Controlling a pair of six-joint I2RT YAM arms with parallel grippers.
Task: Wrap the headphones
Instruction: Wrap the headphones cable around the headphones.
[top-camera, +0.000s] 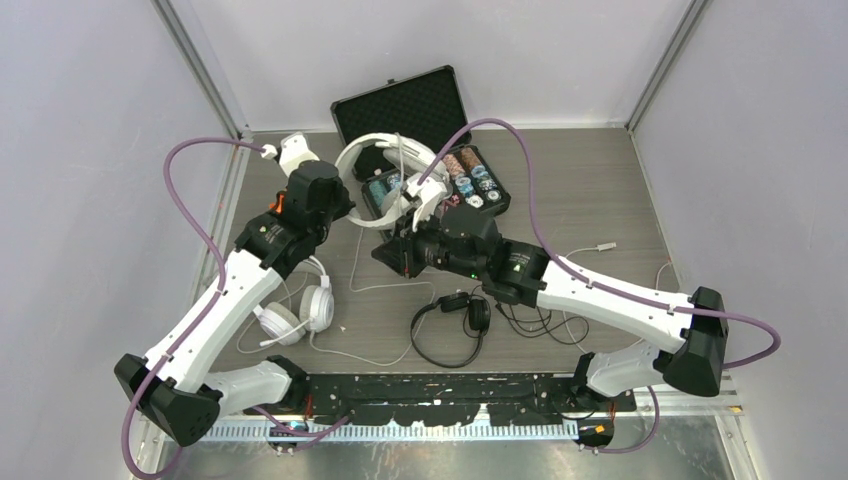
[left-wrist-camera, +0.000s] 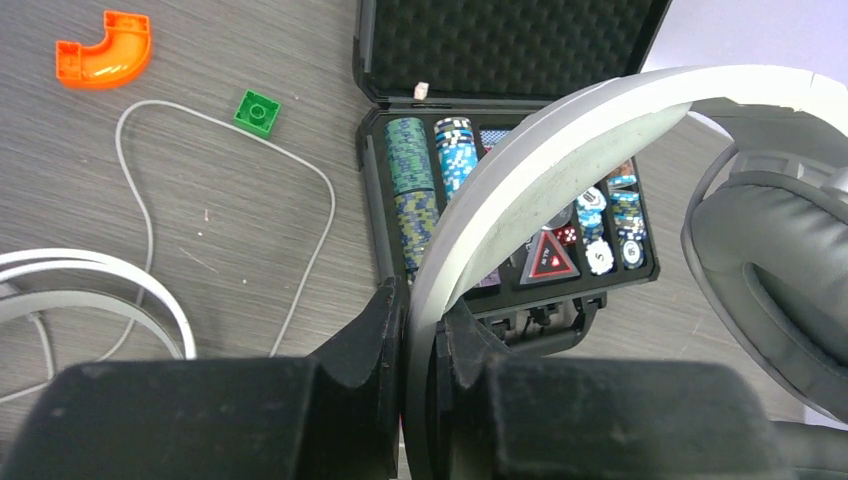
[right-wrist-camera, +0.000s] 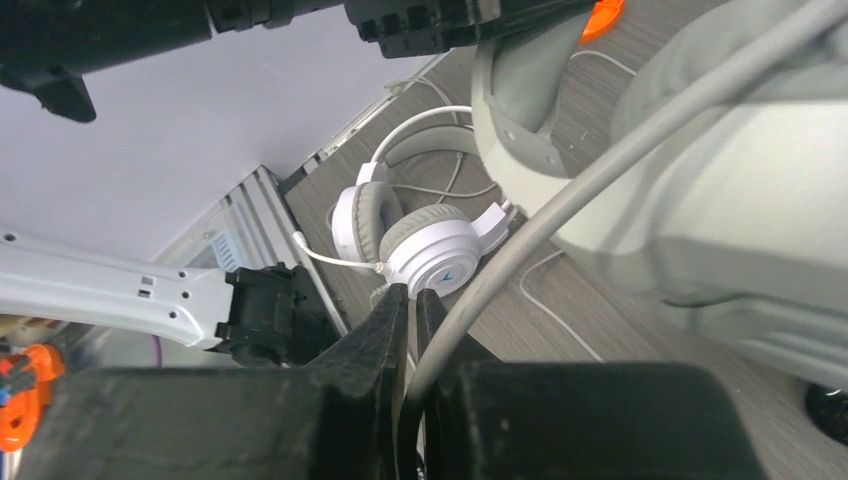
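Grey counter (top-camera: 600, 200), white-grey over-ear pair (top-camera: 385, 150) held above the chip case (top-camera: 400, 105): left fingers (left-wrist-camera: 375, 325) clamped on its headband (left-wrist-camera: 520, 170), right fingers (right-wrist-camera: 388, 320) pinching its cord (right-wrist-camera: 560, 207), which slants up from them toward the cup.

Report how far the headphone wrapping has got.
Nothing looks finished: no cord is wrapped. In hand: the left end effector clamps the headband of the white-grey over-ear pair, and the right end effector pinches its cord. Left to do: that wrap, plus the black on-ear pair and the white round-cup pair, both lying on the table with loose cords.
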